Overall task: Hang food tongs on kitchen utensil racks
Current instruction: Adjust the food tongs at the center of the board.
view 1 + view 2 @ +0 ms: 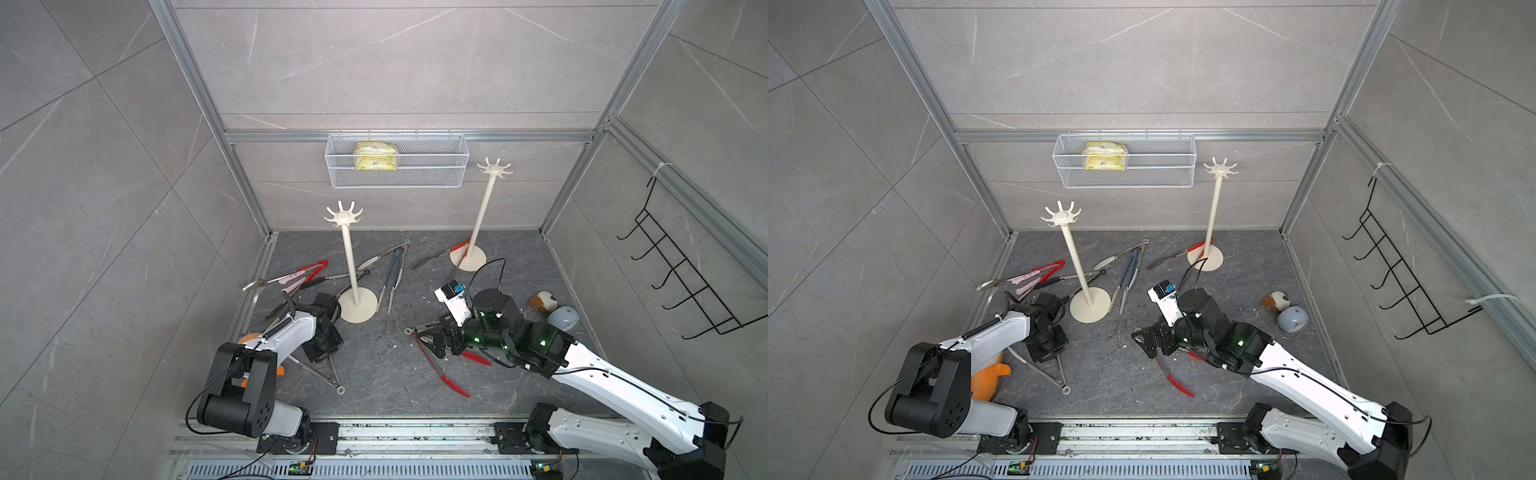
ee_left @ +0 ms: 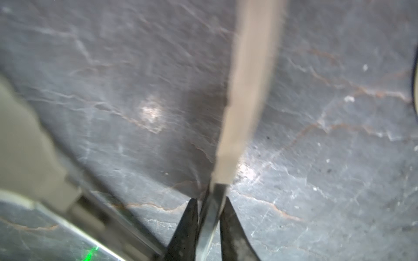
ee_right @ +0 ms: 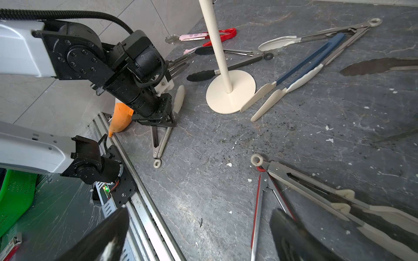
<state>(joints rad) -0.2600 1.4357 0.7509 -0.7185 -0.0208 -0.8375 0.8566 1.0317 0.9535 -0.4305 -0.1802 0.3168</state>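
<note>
Floor: dark grey veined stone slab [image 1: 374, 374], speckled with crumbs.
Left gripper [image 2: 209, 201]: clenched on cream-tipped steel tongs [image 2: 248, 79].
Right gripper [image 3: 199, 211]: jaws spread wide above red-tipped steel tongs [image 3: 257, 203].

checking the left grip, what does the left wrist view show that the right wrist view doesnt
Only the left wrist view: the pinch close up, the left gripper with its jaws closed on one steel arm of the cream-tipped tongs.

Only the right wrist view: the rack, other tongs lying around it, and the red tongs by the open right gripper.

Both: the left gripper, the cream-tipped tongs it holds, and the dark stone floor.
</note>
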